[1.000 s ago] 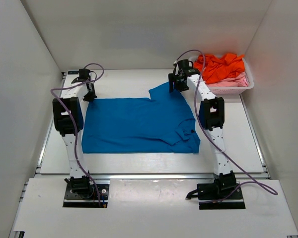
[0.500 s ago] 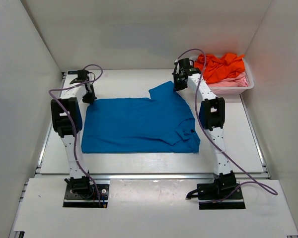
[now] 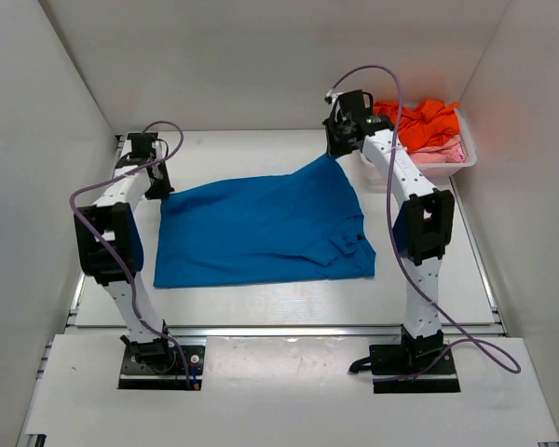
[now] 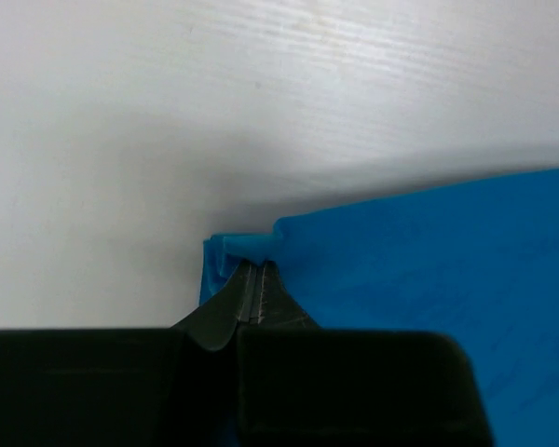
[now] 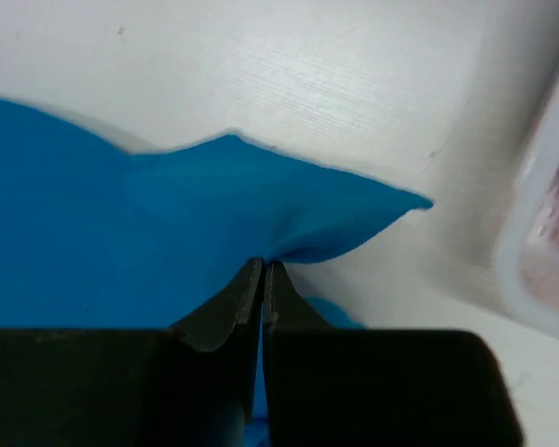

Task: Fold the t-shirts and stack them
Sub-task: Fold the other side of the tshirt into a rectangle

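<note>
Left gripper (image 4: 253, 272) is clamped on the far-left corner of the bright blue cloth t-shirt (image 3: 261, 233), and right gripper (image 5: 263, 267) on the far-right corner. The shirt lies across the white table (image 3: 261, 300), long axis left-to-right, its body running nearward from both grips.

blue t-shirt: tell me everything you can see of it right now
The blue t-shirt is plain, soft, bright-blue cloth, spread mostly flat on the white table between the arms, with light wrinkles and a folded-over patch near its right edge. The left claw is shut on its far left corner. The right claw is shut on its far right corner, which looks raised off the table. Nothing lies on it.
</note>
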Controlling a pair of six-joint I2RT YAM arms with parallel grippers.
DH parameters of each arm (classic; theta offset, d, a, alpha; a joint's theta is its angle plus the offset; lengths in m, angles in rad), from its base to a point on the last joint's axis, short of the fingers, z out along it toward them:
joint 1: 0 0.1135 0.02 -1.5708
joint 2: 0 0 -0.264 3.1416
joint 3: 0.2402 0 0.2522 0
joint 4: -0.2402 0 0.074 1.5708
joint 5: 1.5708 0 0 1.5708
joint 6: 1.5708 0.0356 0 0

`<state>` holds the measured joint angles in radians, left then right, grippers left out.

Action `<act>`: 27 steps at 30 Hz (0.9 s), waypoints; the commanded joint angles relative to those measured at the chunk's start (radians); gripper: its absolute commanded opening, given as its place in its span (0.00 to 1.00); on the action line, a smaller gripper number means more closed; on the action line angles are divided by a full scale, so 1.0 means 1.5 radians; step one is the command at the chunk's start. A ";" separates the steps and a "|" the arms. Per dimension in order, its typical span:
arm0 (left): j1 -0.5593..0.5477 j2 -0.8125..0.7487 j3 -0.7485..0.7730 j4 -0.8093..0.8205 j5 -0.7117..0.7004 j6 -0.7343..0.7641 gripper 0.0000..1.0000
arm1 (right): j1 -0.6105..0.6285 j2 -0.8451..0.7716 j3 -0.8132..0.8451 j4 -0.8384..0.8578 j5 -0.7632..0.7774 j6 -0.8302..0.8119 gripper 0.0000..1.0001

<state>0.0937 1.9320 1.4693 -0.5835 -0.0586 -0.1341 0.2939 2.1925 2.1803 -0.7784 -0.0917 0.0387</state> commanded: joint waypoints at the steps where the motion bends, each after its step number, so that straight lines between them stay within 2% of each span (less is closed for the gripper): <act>1: 0.017 -0.072 -0.058 0.024 0.013 -0.008 0.00 | 0.023 -0.086 -0.149 0.052 0.024 -0.018 0.00; 4: 0.017 -0.143 -0.137 0.052 0.019 -0.014 0.00 | 0.025 -0.187 -0.292 0.117 0.009 -0.008 0.00; 11: 0.003 -0.259 -0.276 0.081 0.017 -0.018 0.00 | 0.027 -0.333 -0.560 0.259 -0.003 -0.014 0.00; 19: -0.008 -0.329 -0.357 0.077 -0.009 -0.013 0.00 | -0.009 -0.435 -0.691 0.318 -0.030 -0.020 0.00; 27: -0.009 -0.352 -0.386 0.075 -0.039 -0.013 0.00 | -0.025 -0.522 -0.798 0.344 -0.046 -0.007 0.00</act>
<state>0.0830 1.4624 0.9005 -0.4870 -0.0769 -0.1509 0.2657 1.4673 1.0279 -0.3271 -0.1482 0.0235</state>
